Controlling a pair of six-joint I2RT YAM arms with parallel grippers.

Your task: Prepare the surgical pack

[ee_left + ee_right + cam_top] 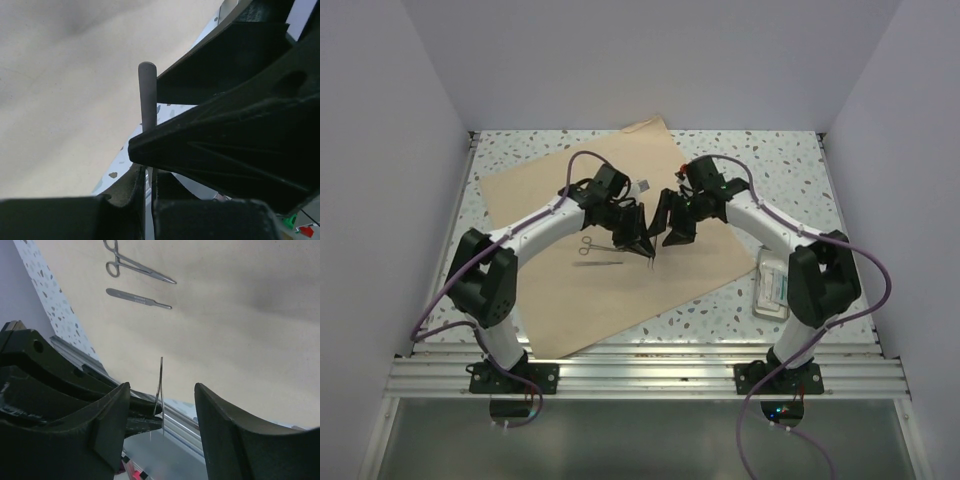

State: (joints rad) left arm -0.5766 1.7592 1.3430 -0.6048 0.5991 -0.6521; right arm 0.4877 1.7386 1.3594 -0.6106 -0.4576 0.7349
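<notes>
The surgical pack is a wide, flat tan sheet (620,240) spread on the table, also seen in the left wrist view (65,100) and the right wrist view (240,305). My left gripper (640,243) hovers over its middle, shut on thin steel tweezers (147,95) that stand upright. My right gripper (673,228) is open right beside it, its fingers either side of the tweezers (161,385) and not touching them. Ring-handled forceps (135,265) (590,245) and a scalpel (137,299) lie on the sheet left of the grippers.
A small clear tray (772,285) lies on the speckled table at the right, past the sheet's edge. An aluminium rail (640,375) runs along the near edge. White walls enclose the table on three sides.
</notes>
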